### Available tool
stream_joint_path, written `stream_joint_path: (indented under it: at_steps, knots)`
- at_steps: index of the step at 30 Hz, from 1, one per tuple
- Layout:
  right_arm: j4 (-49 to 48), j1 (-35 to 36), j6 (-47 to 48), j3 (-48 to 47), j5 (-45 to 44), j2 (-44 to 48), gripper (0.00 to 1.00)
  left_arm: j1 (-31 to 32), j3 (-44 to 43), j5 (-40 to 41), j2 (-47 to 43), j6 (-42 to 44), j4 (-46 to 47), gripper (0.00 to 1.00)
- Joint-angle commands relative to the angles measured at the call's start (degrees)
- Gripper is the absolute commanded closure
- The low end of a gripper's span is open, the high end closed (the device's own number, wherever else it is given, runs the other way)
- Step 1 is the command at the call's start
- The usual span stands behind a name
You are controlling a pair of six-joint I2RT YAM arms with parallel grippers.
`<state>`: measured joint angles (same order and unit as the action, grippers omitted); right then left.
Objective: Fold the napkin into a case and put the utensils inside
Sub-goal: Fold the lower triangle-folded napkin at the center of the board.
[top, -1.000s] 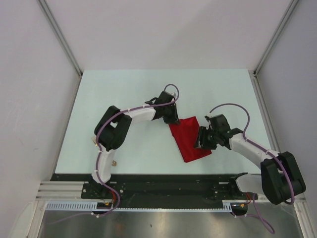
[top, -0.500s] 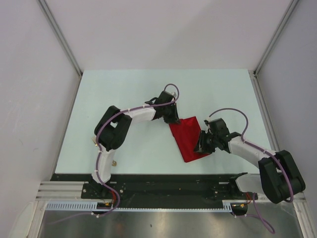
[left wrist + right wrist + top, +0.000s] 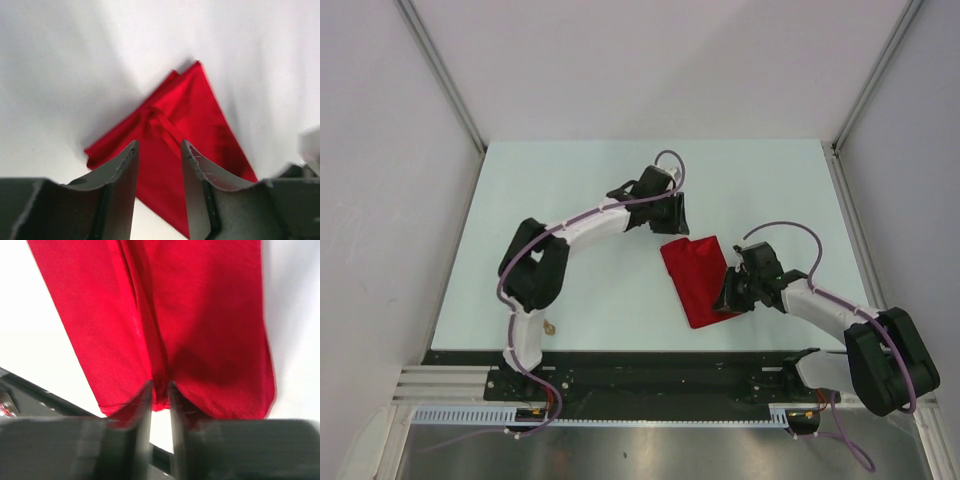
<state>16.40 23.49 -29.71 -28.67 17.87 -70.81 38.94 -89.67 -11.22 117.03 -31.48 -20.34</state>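
While the left arm stretches far out over the pale table (image 3: 570, 190), the left gripper (image 3: 159, 145) hangs above the far corner of the red napkin (image 3: 695, 280), its fingers (image 3: 122, 185) parted around nothing. The right arm lies low, forearm angled inward, and the right gripper (image 3: 160, 387) pinches a ridge at the folded napkin's edge, right of centre.

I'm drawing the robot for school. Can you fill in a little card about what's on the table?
napkin: red, folded, lying on the table
left gripper: open, empty, above the napkin's far end, not touching
right gripper: shut on a fold at the napkin's near edge
inside the napkin: cannot tell
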Motion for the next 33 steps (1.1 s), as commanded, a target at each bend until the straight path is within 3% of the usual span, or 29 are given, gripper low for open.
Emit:
stream_joint_path:
  at_steps: [1,4,7,9,11,14,15,21,25,29,32,33]
  knots:
    - [4.5,0.33,1.58,-4.02,-4.58,1.55,0.6,1.93,6.5,-2.56,-11.72,-0.32,1.43,0.58]
    - [9.69,2.7,2.56,-7.35,-8.36,4.18,0.5,4.3,15.99,-5.29,-14.63,-4.63,7.56,0.74]
    - [11.2,6.3,0.81,-8.42,-8.12,6.02,0.5,5.8,22.33,-6.0,-15.78,-7.27,12.06,0.85]
    - [7.17,7.97,-1.31,-7.73,-6.02,6.47,0.51,5.89,24.7,-8.19,-14.3,-8.67,15.39,0.89]
    - [1.48,9.47,-2.71,-6.5,-2.33,4.9,0.55,5.89,24.81,-8.82,-12.98,-9.21,16.99,0.93]
    - [-5.82,9.82,-3.42,-5.44,3.66,0.24,0.72,5.89,23.23,-7.59,-10.43,-9.21,18.23,0.94]
    - [-7.16,9.83,-3.51,-5.18,4.8,-0.81,0.85,5.89,22.44,-6.8,-8.94,-8.77,16.92,0.95]
    - [-15.78,9.82,-5.08,1.92,8.22,-4.52,0.98,5.45,22.34,-5.21,-5.33,-7.89,15.5,0.97]
    - [-18.6,10.97,-6.67,5.98,9.29,-2.94,0.98,5.27,24.19,-3.2,-5.76,-7.28,15.42,0.97]
    - [-11.06,7.91,-5.62,4.59,7.8,2.77,0.96,5.27,21.65,-1.17,-7.08,-4.21,11.66,0.98]
    - [-1.05,3.69,-5.09,-0.33,2.28,7.86,0.84,5.62,19.89,-1.43,-8.92,-3.06,9.89,0.97]
    - [1.24,0.89,-5.53,-1.73,-4.18,8.92,0.69,5.71,19.45,-1.87,-9.45,-3.06,9.53,0.95]
